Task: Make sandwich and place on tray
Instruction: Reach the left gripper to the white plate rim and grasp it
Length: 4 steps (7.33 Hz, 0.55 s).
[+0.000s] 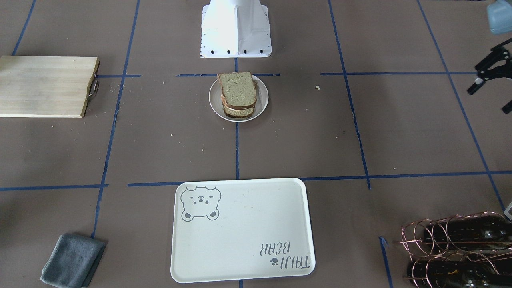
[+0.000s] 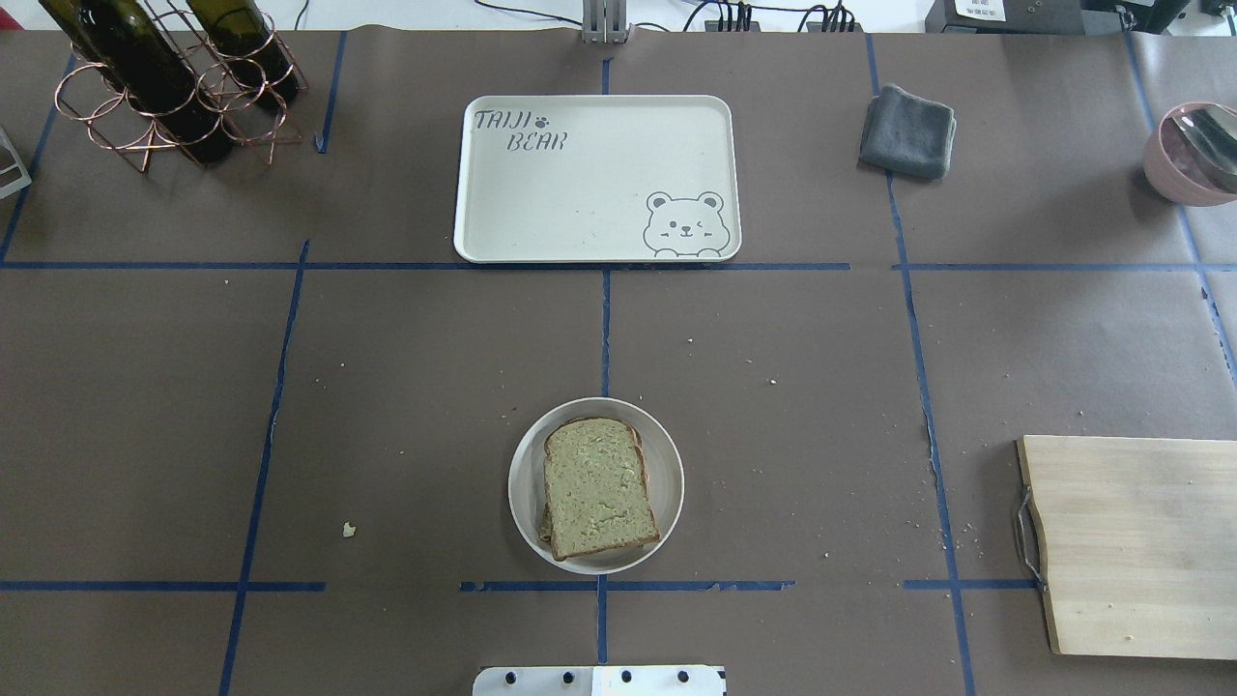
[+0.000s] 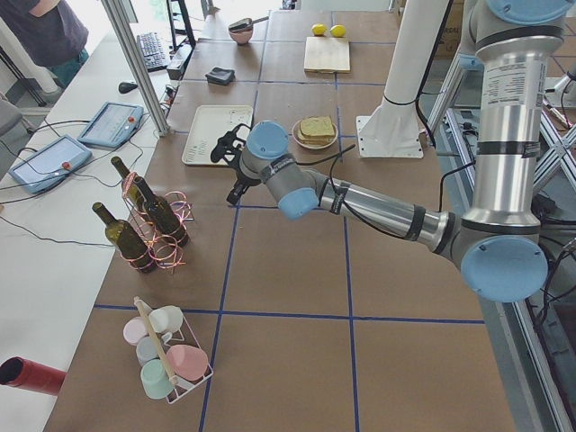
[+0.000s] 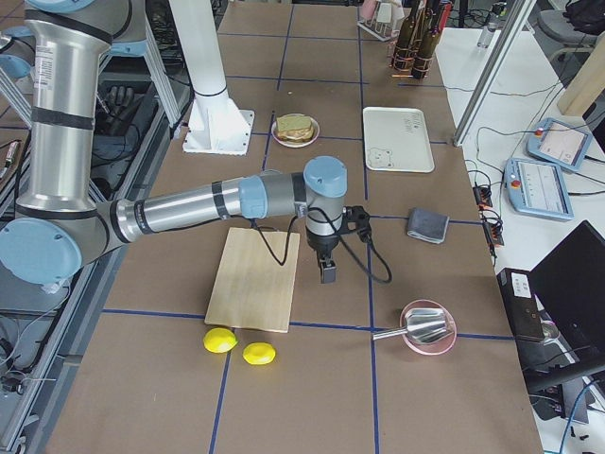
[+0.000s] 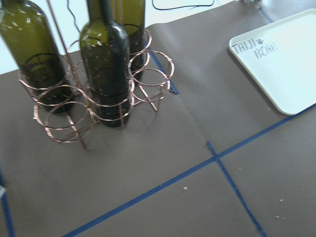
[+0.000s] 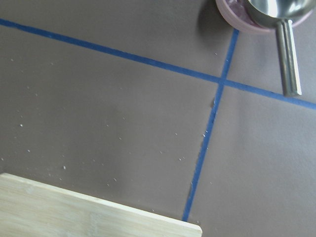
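The sandwich [image 1: 237,93] is stacked on a small round white plate [image 1: 262,95] near the robot base: greenish-tan bread slices with a white egg layer [image 1: 233,107] between them. It also shows in the overhead view [image 2: 599,488]. The off-white bear tray [image 1: 242,230] lies empty on the far side of the table [image 2: 580,193]. My left gripper [image 1: 490,99] hovers far to my left, above the table near the bottle rack, jaws apart and empty. My right gripper [image 4: 328,270] hangs beside the cutting board, far from the sandwich; it is open.
A wooden cutting board [image 2: 1140,541] lies at my right. A grey cloth [image 2: 908,130] sits beside the tray. A copper rack with wine bottles [image 2: 164,87] stands far left. A pink bowl with a metal scoop [image 2: 1189,150] sits far right. Two lemons [image 4: 236,345] lie past the board.
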{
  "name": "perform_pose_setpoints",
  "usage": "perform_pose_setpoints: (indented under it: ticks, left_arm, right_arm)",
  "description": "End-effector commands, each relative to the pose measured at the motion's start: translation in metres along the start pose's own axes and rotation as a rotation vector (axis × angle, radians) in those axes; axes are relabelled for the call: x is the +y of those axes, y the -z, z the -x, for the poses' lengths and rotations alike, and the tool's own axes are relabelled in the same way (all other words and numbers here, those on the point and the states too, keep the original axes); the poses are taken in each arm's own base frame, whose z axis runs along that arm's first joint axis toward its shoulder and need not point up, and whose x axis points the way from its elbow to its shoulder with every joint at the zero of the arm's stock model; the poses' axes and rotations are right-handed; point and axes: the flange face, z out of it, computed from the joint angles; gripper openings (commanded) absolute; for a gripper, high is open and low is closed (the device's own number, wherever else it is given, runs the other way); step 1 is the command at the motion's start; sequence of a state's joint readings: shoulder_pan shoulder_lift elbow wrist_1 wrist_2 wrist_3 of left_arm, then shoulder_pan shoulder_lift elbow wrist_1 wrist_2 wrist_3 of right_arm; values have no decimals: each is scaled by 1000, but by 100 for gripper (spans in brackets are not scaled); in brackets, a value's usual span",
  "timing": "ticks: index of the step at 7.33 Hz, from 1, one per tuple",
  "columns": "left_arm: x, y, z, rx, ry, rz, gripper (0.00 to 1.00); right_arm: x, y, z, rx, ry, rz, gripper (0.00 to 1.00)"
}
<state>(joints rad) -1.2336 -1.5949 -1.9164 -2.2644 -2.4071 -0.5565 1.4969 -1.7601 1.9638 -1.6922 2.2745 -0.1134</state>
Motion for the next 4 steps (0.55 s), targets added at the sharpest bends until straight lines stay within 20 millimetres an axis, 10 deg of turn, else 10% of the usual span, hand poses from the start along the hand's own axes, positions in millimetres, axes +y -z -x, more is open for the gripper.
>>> perform_pose_setpoints:
  ticks: [1,4]
  left_arm:
    - [-6,-72,-158,182,98,61,100]
    - [57,-172,-248,76,241,134,100]
  right_arm:
    - [51,-16,-36,-2,-69,53,100]
    - [54,-25,-44,-1,-80,66,100]
